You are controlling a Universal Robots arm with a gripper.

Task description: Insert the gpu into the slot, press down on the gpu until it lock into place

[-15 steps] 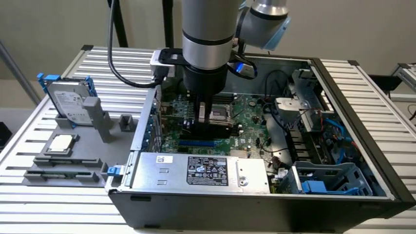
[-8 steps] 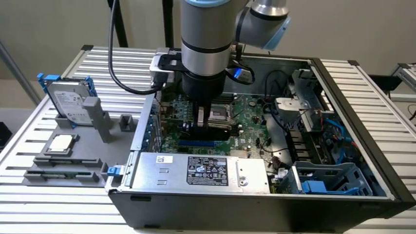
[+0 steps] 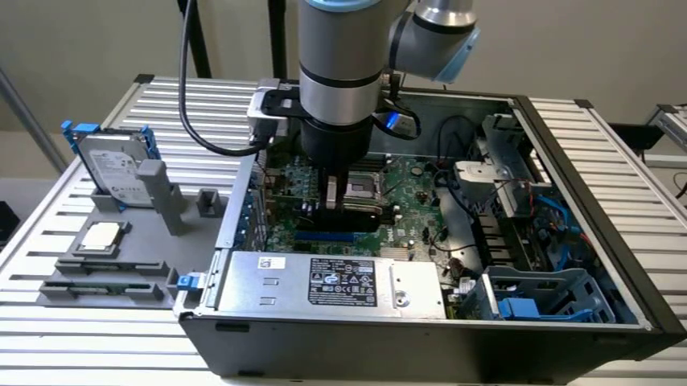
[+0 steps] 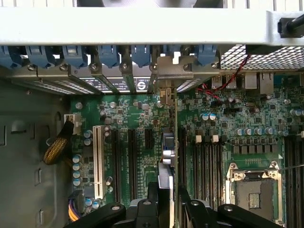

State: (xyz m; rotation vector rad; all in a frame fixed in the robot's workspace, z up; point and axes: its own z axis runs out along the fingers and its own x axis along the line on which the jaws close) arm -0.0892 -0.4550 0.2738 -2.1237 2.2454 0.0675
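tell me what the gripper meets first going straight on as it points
The gripper holds the gpu, whose lower edge would probably meet the slot first; the gap between them is hard to judge.

A slatted aluminium table (image 3: pixel 76 354) carries everything here, its ribbed silver surface showing bare along the near edge and on the exterior view's right. Two things sit directly on it. The open desktop computer case (image 3: pixel 429 346) (dark-walled, lying on its side with the open face up) takes the middle and the exterior view's right of the tabletop. Just beside it, on the exterior view's left, lies a flat grey fixture tray (image 3: pixel 177 249), its edge close against the case's wall; whether the two touch cannot be told. Bare slats also show beyond the tray, at the far left corner.
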